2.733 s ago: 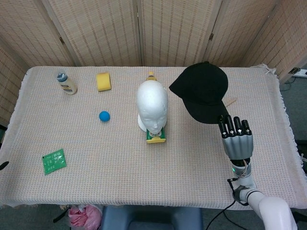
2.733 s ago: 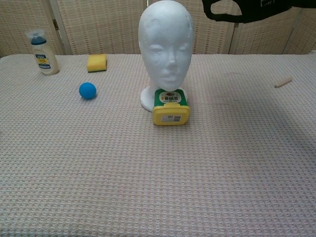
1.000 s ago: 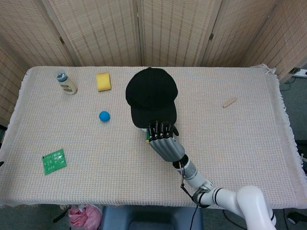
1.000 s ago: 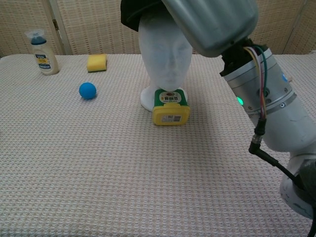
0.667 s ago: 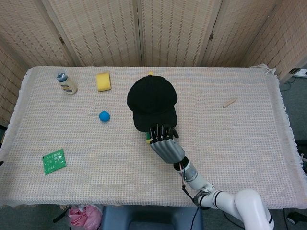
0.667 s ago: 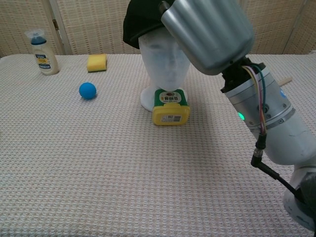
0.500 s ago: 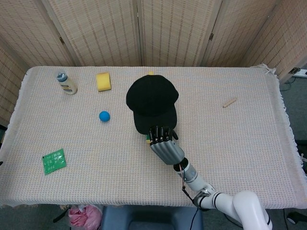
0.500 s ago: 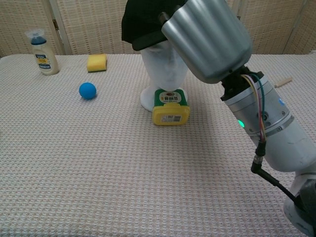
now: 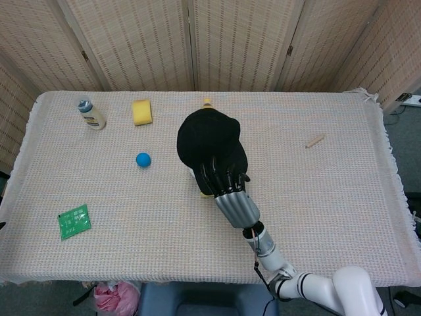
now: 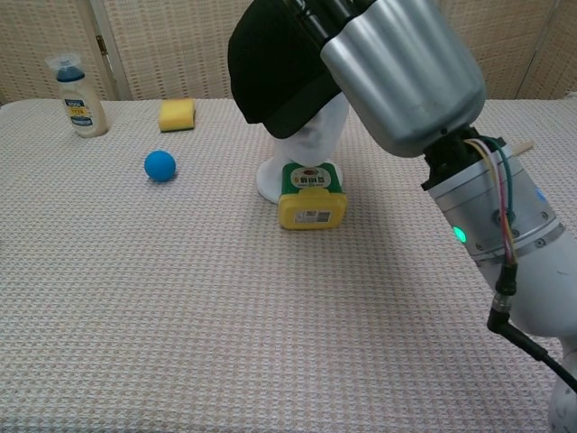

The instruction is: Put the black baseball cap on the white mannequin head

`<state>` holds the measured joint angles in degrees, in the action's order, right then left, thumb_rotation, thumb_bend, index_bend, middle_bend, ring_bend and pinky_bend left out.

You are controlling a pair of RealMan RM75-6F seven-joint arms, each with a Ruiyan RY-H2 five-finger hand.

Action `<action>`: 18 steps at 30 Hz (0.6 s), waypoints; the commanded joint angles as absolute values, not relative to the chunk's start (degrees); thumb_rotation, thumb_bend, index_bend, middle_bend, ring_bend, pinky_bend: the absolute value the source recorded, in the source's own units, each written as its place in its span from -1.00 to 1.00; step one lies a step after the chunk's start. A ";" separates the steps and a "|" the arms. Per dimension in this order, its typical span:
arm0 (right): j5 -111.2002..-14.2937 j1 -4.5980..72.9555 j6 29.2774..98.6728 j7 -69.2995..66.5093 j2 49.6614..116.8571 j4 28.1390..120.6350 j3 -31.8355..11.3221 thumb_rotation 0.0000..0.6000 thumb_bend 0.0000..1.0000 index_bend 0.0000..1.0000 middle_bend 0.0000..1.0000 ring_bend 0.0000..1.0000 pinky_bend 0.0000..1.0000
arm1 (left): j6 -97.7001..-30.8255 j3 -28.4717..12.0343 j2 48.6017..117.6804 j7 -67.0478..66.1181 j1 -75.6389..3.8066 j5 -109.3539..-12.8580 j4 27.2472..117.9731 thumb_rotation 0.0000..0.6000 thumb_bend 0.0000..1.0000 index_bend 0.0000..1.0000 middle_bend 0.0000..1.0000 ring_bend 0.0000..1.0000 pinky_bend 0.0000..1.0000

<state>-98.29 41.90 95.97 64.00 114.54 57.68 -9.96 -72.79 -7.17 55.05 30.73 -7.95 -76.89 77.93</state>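
The black baseball cap (image 9: 206,139) sits over the white mannequin head (image 10: 322,131) at the table's middle. It is tilted forward and down, so in the chest view the cap (image 10: 273,68) covers most of the face. Only the chin, neck and base still show. My right hand (image 9: 227,182) reaches in from the near side and grips the cap's brim, fingers lying over it. In the chest view this hand (image 10: 401,68) fills the upper right, just in front of the head. From above, the mannequin head is hidden under the cap. My left hand is in neither view.
A yellow-green tub (image 10: 311,194) stands against the head's base. On the left are a small bottle (image 9: 92,113), a yellow sponge (image 9: 141,111), a blue ball (image 9: 143,159) and a green packet. A wooden stick (image 9: 315,140) lies on the right.
My right hand carried the cap from the right onto the mannequin head. In the last half second the cap came lower and tipped forward over the face.
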 commanded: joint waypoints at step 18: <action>-90.06 19.94 104.40 33.93 86.91 91.54 -2.22 1.00 -0.45 -0.95 -0.81 -0.53 0.02 | -74.47 -7.06 55.94 24.38 -8.20 -77.46 80.60 1.00 -0.74 -1.00 -1.00 -1.00 -0.75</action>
